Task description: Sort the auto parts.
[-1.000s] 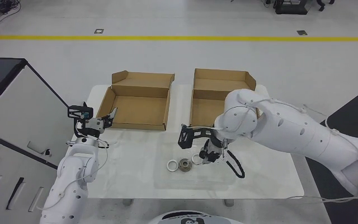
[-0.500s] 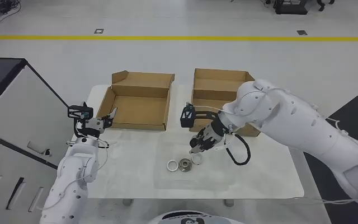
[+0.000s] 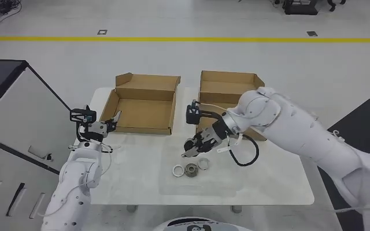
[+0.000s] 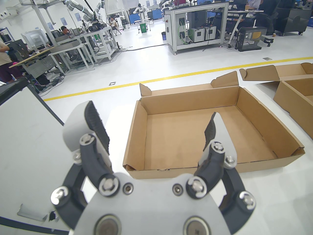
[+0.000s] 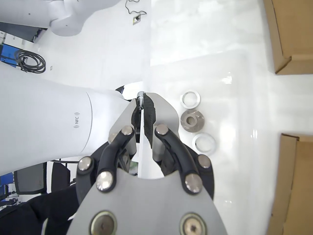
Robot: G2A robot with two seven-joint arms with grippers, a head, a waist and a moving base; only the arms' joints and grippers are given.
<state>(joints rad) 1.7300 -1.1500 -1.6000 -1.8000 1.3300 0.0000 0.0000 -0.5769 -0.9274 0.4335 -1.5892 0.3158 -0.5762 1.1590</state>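
My right gripper (image 3: 189, 151) hangs above the table's middle, shut on a small silvery threaded piece (image 5: 139, 99) that sticks out past its fingertips. Below and beside it three metal parts lie in a row on the white table: a thin ring (image 5: 190, 99), a thick grey washer (image 5: 192, 120) and another thin ring (image 5: 203, 143). The top view shows them as a ring (image 3: 178, 170), a washer (image 3: 189, 170) and a ring (image 3: 203, 164). My left gripper (image 4: 154, 121) stands open, holding nothing, at the near left corner of the left cardboard box (image 4: 188, 95).
Two open cardboard boxes stand at the back of the table, the left box (image 3: 141, 112) and the right box (image 3: 217, 98), both with nothing visible inside. The table's left edge (image 3: 92, 150) runs close by my left arm. A grey cabinet (image 3: 23, 115) stands to the left.
My right gripper has risen from beside the metal parts and swung leftward, shut on the small piece. The left arm has kept still.
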